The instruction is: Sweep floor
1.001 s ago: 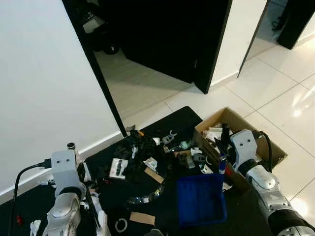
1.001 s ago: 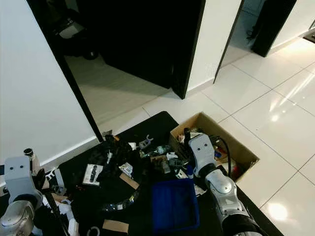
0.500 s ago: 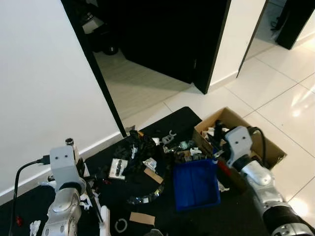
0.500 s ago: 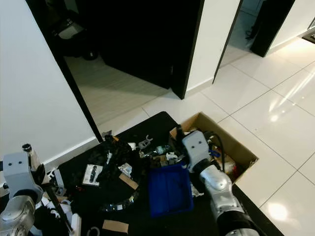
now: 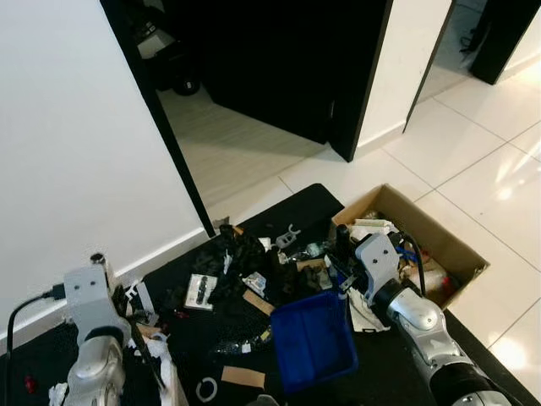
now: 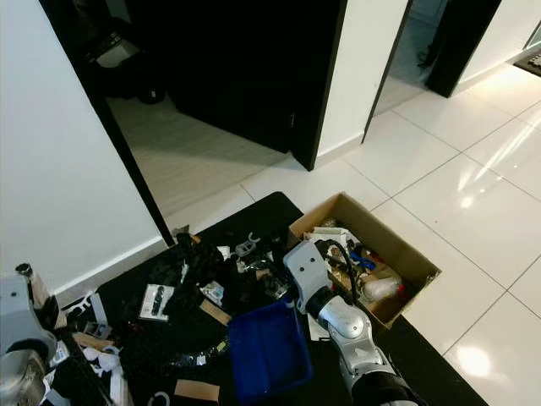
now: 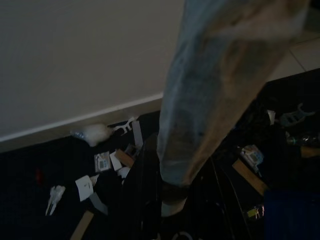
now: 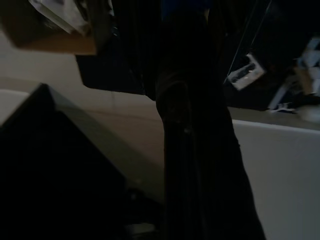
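Dustpan: your blue dustpan (image 5: 313,340) sits on the black mat (image 5: 304,207), mouth toward the scattered litter (image 5: 245,271); front edge just beside the scraps near the mat's middle
Right gripper: right gripper (image 5: 342,258) is at the dustpan's far corner, next to the cardboard box; you can't tell from these views whether the fingers are clamped on the pan or loose; wrist view too dark
Left gripper: left gripper (image 5: 127,296) is high over the mat's left side near the white wall (image 5: 76,152); a pale wrapped handle (image 7: 220,85) runs along its wrist view, so it looks closed round that; finger state itself not visible, so cannot tell
Litter: paper scraps, small cards, cardboard bits, plastic pieces spread over the mat between the two arms
Box: open cardboard box (image 5: 456,254) on the mat's right edge, holding mixed rubbish
Surroundings: white tiled floor (image 5: 490,169) right; dark open doorway (image 5: 279,59) ahead
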### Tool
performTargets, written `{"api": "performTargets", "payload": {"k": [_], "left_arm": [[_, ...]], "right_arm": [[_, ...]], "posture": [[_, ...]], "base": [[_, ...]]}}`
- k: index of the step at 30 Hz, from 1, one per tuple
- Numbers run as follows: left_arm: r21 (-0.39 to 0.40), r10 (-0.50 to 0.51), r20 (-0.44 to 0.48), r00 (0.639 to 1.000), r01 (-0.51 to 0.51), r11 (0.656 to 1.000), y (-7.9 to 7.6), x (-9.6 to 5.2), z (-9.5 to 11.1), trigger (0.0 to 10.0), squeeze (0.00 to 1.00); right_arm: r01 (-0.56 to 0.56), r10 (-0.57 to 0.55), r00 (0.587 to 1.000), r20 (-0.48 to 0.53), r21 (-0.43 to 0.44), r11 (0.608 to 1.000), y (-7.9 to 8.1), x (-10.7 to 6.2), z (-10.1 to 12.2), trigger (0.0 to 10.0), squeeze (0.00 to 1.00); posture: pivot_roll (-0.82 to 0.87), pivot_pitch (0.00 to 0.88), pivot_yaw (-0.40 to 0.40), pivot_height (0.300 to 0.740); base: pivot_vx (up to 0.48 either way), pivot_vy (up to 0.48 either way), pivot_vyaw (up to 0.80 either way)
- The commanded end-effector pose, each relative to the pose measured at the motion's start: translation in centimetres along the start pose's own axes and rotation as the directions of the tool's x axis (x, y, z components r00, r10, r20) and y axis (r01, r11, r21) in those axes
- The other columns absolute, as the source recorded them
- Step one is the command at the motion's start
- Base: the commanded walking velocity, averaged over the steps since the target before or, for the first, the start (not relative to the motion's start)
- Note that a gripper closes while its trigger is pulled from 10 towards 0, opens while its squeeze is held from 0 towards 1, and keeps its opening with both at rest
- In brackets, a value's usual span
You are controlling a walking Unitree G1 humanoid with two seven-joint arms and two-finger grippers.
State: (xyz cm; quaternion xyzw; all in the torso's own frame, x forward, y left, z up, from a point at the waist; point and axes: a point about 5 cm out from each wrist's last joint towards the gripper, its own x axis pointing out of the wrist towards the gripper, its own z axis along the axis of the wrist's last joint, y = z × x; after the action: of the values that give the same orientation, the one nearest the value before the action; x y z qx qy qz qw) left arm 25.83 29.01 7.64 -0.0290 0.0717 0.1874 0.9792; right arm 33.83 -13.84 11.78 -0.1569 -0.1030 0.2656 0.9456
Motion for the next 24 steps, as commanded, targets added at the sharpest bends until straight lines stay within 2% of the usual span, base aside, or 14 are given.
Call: {"api": "performTargets", "payload": {"k": [1, 3, 8, 17, 18, 19, 21, 23, 24], "left_arm": [[-0.033, 0.034, -0.011, 0.999, -0.034, 0.999, 1.1, -0.3, -0.7, 10.0, 0.00], [-0.074, 0.036, 0.008, 0.999, -0.035, 0.997, 1.0, -0.1, -0.5, 10.0, 0.00], [-0.062, 0.004, 0.031, 1.000, -0.002, 0.998, 0.6, 0.0, -0.2, 10.0, 0.00], [-0.027, -0.007, 0.057, 0.998, 0.009, 1.000, 0.9, -0.1, -0.5, 10.0, 0.00], [-0.074, 0.013, 0.041, 0.999, -0.010, 0.997, 1.2, -0.2, -0.9, 10.0, 0.00], [-0.074, 0.013, 0.041, 0.999, -0.010, 0.997, 1.2, -0.2, -0.9, 10.0, 0.00], [-0.198, 0.030, 0.003, 1.000, -0.028, 0.980, 1.1, -0.5, -1.9, 10.0, 0.00], [-0.198, 0.030, 0.003, 1.000, -0.028, 0.980, 1.1, -0.5, -1.9, 10.0, 0.00], [-0.269, 0.004, -0.009, 1.000, -0.007, 0.963, 0.5, -0.7, -2.3, 10.0, 0.00]], "right_arm": [[0.035, -0.034, 0.999, 0.019, -0.035, 0.999, -0.6, -0.2, 0.3, 10.0, 0.00], [0.074, -0.072, 0.997, 0.033, -0.064, 0.995, -1.2, -0.1, 0.6, 10.0, 0.00], [0.132, -0.130, 0.991, 0.033, -0.052, 0.990, -1.9, -0.2, 0.7, 10.0, 0.00], [0.080, -0.080, 0.997, 0.010, -0.066, 0.995, -0.8, -0.2, 0.1, 10.0, 0.00], [0.073, -0.073, 0.997, 0.006, -0.056, 0.996, -0.5, -0.1, 0.0, 10.0, 0.00], [0.073, -0.073, 0.997, 0.006, -0.056, 0.996, -0.5, -0.1, 0.0, 10.0, 0.00], [0.057, -0.057, 0.998, 0.000, -0.043, 0.997, 0.0, 0.0, -0.2, 10.0, 0.00], [0.057, -0.057, 0.998, 0.000, -0.043, 0.997, 0.0, 0.0, -0.2, 10.0, 0.00], [0.051, -0.051, 0.999, -0.002, -0.030, 0.998, 0.2, 0.1, -0.2, 10.0, 0.00]], "posture": [[0.12, 0.294, 0.049, 0.740], [0.12, 0.297, 0.046, 0.740], [0.12, 0.302, 0.046, 0.740], [0.12, 0.304, 0.046, 0.740], [0.12, 0.304, 0.046, 0.740], [0.12, 0.304, 0.046, 0.740], [0.12, 0.305, 0.046, 0.740], [0.12, 0.305, 0.046, 0.740], [0.12, 0.305, 0.044, 0.740]], "base": [[0.000, 0.000, 0.00], [0.000, 0.000, 0.00], [0.000, 0.000, 0.00], [0.000, 0.000, 0.00], [0.000, 0.000, 0.00], [0.000, 0.000, 0.00], [0.000, 0.000, 0.00], [0.000, 0.000, 0.00], [0.000, 0.000, 0.00]]}}
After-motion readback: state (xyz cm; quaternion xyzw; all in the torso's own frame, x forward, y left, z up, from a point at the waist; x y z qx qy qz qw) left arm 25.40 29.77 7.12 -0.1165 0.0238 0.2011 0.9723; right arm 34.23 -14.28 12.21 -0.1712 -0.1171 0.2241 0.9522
